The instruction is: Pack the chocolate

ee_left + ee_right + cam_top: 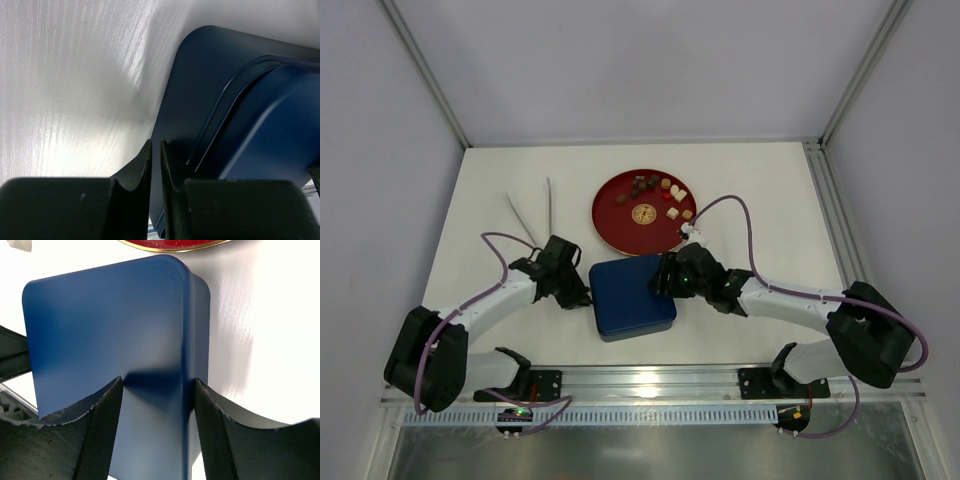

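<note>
**Fingers and lid.** We are viewing the right gripper [158, 381] with its jaws standing well apart, straddling the right edge of the dark blue lid [100, 325]. We are unable to tell whether its pads are touching that edge. The left gripper [155, 145] is showing jaws drawn almost together with nothing between them, just beside the lid's left edge.

**Outward.** The lid is sitting on its tin box between the two grippers on the white table [770, 200]. The chocolate [647, 185] is lying beyond the lid, away from the arm bases, on the red plate [613, 228]. It is spreading in an arc from left to right along the plate's far rim. The cubes themselves are showing no long axis. We are judging the right gripper the nearer.

**Count.** We are counting:
- one lid on one tin box
- one plate
- one gold emblem [643, 213] at the plate's centre
- two thin metal rods [548, 205] in a V to the left
- roughly ten candies, mostly dark, a few cream or reddish, too small for an exact tally
</note>
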Controlling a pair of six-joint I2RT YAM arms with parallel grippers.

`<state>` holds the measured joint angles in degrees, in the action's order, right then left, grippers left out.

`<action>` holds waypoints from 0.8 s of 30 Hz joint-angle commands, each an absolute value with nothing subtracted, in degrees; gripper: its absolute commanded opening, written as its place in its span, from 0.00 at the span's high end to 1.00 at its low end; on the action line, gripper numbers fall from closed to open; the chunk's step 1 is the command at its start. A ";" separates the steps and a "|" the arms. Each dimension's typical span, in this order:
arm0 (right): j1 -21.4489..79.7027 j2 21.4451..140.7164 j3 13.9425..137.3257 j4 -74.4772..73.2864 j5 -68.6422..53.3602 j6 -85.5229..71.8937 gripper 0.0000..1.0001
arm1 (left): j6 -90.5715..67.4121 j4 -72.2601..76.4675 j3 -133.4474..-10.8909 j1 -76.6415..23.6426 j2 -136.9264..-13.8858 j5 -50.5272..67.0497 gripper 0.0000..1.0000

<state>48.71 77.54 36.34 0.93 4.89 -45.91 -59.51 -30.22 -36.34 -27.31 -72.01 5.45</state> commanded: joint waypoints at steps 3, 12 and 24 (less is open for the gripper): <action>50.45 78.13 39.72 1.15 4.13 -45.35 0.38 | -59.85 -26.37 -39.11 -28.21 -72.07 8.88 0.90; 51.59 78.57 41.40 -1.39 5.36 -45.09 0.33 | -60.03 -26.28 -39.29 -28.48 -72.07 8.96 0.89; 53.17 79.10 44.38 -5.19 7.82 -44.47 0.27 | -60.21 -26.37 -39.55 -28.74 -72.25 8.88 0.90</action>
